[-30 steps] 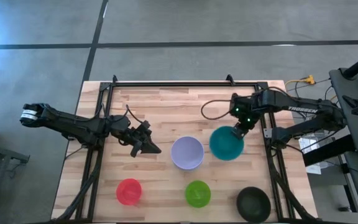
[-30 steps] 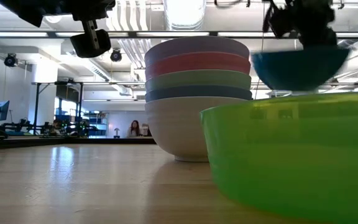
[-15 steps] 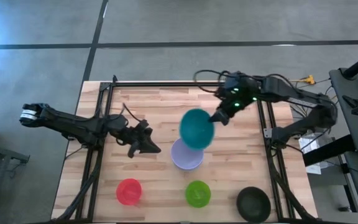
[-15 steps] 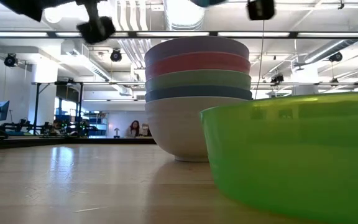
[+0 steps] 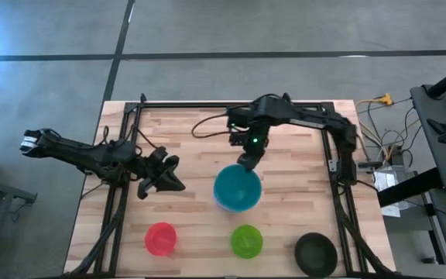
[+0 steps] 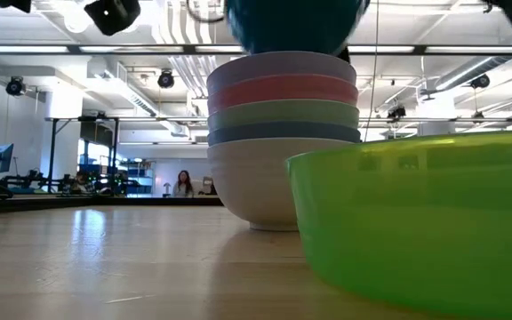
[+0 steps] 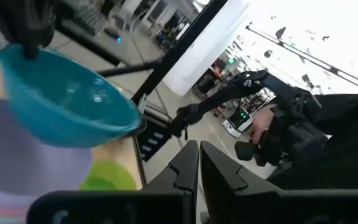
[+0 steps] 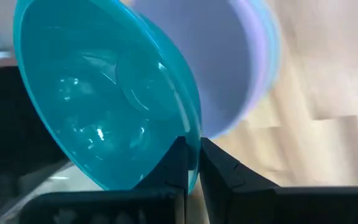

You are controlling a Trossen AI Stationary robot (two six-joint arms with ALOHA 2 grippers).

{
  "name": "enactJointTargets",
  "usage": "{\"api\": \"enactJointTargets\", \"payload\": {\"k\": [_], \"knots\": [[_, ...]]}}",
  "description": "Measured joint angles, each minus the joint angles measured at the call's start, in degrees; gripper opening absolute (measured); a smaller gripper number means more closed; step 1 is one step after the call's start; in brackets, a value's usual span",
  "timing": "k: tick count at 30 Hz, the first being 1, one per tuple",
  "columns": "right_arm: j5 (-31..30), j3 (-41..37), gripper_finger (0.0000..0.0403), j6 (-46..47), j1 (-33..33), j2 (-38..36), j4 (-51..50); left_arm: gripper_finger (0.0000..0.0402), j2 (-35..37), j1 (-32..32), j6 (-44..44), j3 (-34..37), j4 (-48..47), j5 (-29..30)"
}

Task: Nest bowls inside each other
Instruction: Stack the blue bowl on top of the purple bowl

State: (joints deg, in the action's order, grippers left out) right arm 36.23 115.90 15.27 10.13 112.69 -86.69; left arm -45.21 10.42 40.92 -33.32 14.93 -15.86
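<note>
The teal bowl (image 5: 236,188) hangs tilted from my right gripper (image 5: 248,159), right over the stack of bowls (image 6: 283,133). The stack stands on its white bottom bowl; above that come blue, pale green and pink, with the lavender bowl (image 8: 229,68) on top. In the low view the teal bowl's underside (image 6: 296,22) is level with the lavender rim; whether they touch I cannot tell. My left gripper (image 5: 167,178) waits shut above the table, left of the stack. The red (image 5: 161,238), bright green (image 5: 246,241) and black (image 5: 316,253) bowls sit apart along the near edge. My right gripper pinches the teal bowl's rim (image 8: 194,140) on its far side, with one finger inside the bowl and one outside. The fingers slant down from the table's far side. The bowl is lifted clear of the table and tilted, its mouth facing up and toward the gripper.
Black frame rails (image 5: 122,178) run along the table's left and right sides and across its far edge. Bare wood (image 5: 184,136) lies behind the stack. The bright green bowl (image 6: 416,222) fills the low view's near right. People stand far off in the room behind.
My right gripper has carried the teal bowl up from the right of the stack, leftward in an arc, and down until it is right over the stack. The bowl stayed in the hold and is now tilted. My left gripper has drawn back a little toward the table's left edge.
</note>
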Motion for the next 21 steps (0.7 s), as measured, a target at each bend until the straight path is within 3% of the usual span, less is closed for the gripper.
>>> {"api": "enactJointTargets", "payload": {"k": [3,8,21], "knots": [[-3.52,4.78,0.0015,-1.29,0.0,4.69,-3.56,0.0002,0.3,0.38,0.69,0.17,-2.17,0.03],[-3.85,9.76,0.0015,-1.42,0.0,9.11,-3.29,0.0002,0.15,1.28,0.73,0.55,-2.34,0.05],[-4.82,9.36,0.0015,-1.56,-0.15,11.23,-3.34,0.0002,-0.13,2.07,0.46,1.49,-2.7,-0.3]]}}
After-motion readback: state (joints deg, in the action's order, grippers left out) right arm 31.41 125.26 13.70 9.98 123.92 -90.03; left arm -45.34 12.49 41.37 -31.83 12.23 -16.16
